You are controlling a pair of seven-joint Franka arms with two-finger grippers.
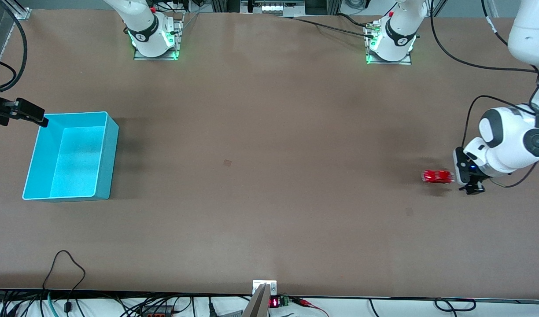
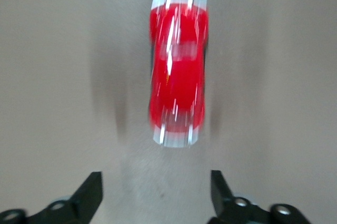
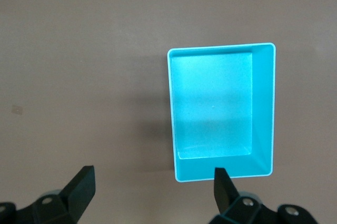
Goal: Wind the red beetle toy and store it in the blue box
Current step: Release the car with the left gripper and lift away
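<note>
Brown worktop [image 1: 269, 176], 2 arms, 2 task items.

Red beetle toy [image 1: 437, 176]: sits on the worktop toward the left arm's end, roughly midway between the edge where the bases stand and the edge by the front camera. Wheels down, long axis running along the worktop's length. Left wrist view shows it lengthwise [image 2: 178, 68], glossy red body with silvery ends, somewhat smeared.

Left pincer [image 1: 471, 188]: low over the worktop just beside the toy, on the side toward the left arm's end edge. Fingers spread wide [image 2: 90, 190], holding nothing; the toy lies ahead of the fingertips, not between them, and apart from them.

Blue box [image 1: 106, 163]: stands on the worktop near the right arm's end edge, well apart from the toy. Open top up, interior bare [image 3: 210, 103].

Right pincer [image 1: 29, 113]: up in the air, over the box corner nearest the bases' edge and the right arm's end. Fingers wide apart [image 3: 81, 184], holding nothing; the box shows below them.
</note>
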